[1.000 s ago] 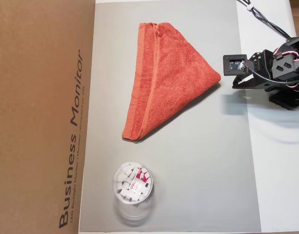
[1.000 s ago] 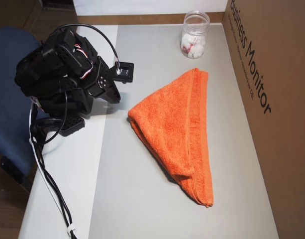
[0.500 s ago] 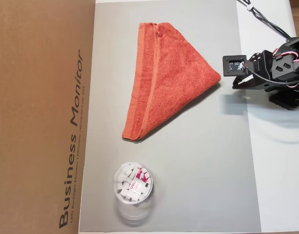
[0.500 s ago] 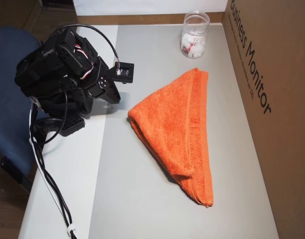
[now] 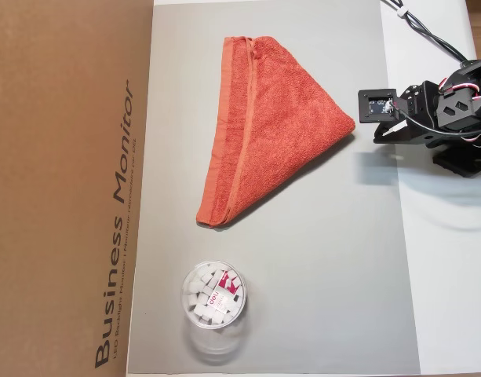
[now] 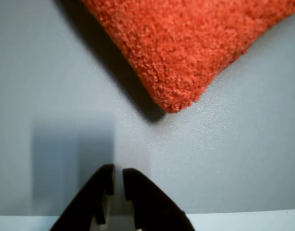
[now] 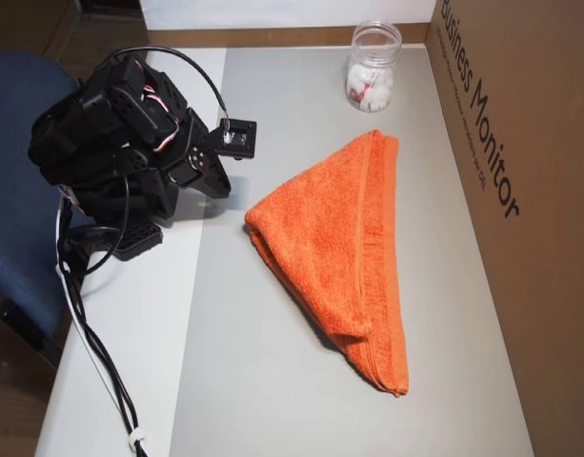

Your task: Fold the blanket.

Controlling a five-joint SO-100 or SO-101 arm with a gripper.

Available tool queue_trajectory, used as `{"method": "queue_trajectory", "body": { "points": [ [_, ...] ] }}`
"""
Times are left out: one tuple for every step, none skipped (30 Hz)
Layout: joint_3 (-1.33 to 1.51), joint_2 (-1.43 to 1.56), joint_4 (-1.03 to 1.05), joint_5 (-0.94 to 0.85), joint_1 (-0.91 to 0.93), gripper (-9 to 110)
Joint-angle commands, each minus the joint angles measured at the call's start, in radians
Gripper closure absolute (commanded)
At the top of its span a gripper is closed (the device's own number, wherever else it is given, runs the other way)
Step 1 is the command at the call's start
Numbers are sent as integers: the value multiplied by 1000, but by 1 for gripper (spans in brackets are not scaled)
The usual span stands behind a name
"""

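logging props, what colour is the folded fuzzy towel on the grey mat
Orange-red all over, with no pattern. The folded terry-cloth towel shows best in an overhead view.

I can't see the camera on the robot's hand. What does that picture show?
A fuzzy orange-red blanket corner points down onto a grey mat. Below it, apart from the cloth, the black pincer is nearly shut and holds nothing.

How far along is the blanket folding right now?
Done: the blanket already lies folded into a triangle on the gray mat. In hand: nothing; the gripper is closed and empty, apart from the blanket's near corner in the wrist view. Left: possibly another fold, if one is wanted.
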Motion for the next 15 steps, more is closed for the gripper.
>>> {"method": "queue_trajectory", "body": {
  "points": [
    [9,2,-17,9,11,102],
    [9,2,-17,9,11,102],
    [9,2,-17,9,11,102],
    [9,2,-18,11,11,102],
    [9,2,-23,12,9,102],
    [9,2,-31,12,8,102],
    [12,2,-61,12,5,102],
    [23,2,-110,12,6,102],
    [41,2,-172,12,8,102],
    [64,2,-239,12,9,102],
    [87,2,-301,12,9,102],
    [110,2,-353,12,11,102],
    [132,2,-390,12,11,102],
    [147,2,-410,12,11,102],
    [158,2,-417,12,11,102]
  ]
}}
